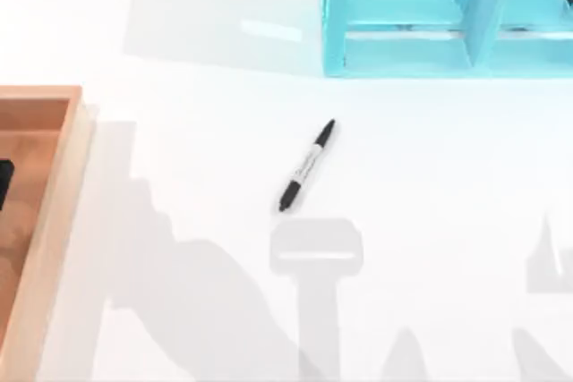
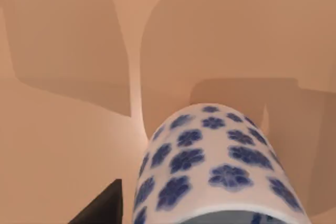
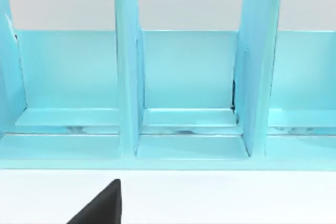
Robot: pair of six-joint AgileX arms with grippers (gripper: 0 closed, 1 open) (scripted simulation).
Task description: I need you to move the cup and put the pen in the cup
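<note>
While lying flat on the plain white tabletop [image 1: 430, 185], near the middle in the top view: the slim black marker pen with a grey-white labelled band [image 1: 307, 165], set aslant, one end toward the far right, the other toward the near left, touching nothing and well apart from everything else. At the table's left edge, a shallow light-brown wooden tray with a raised rim [image 1: 55, 187]; at the far right, an open-fronted turquoise shelf unit split by upright dividers [image 1: 403, 38]. In the left wrist view, close up against the tan wooden surface: the small cylindrical white porcelain-like cup with a blue floral pattern [image 2: 215, 166], its patterned wall turned to the camera. Cannot tell whether standing on that wood or lifted off it. Just beside the cup, a black part of the left gripper [image 2: 102, 208]; cannot tell whether clamped on the cup, spread or closed. In the right wrist view, facing the turquoise shelf unit [image 3: 184, 77] across a strip of white table: a black part of the right gripper [image 3: 100, 208], near nothing and holding nothing visible; spread or closed, cannot tell. Pen and cup well apart, the pen out on the open table.
</note>
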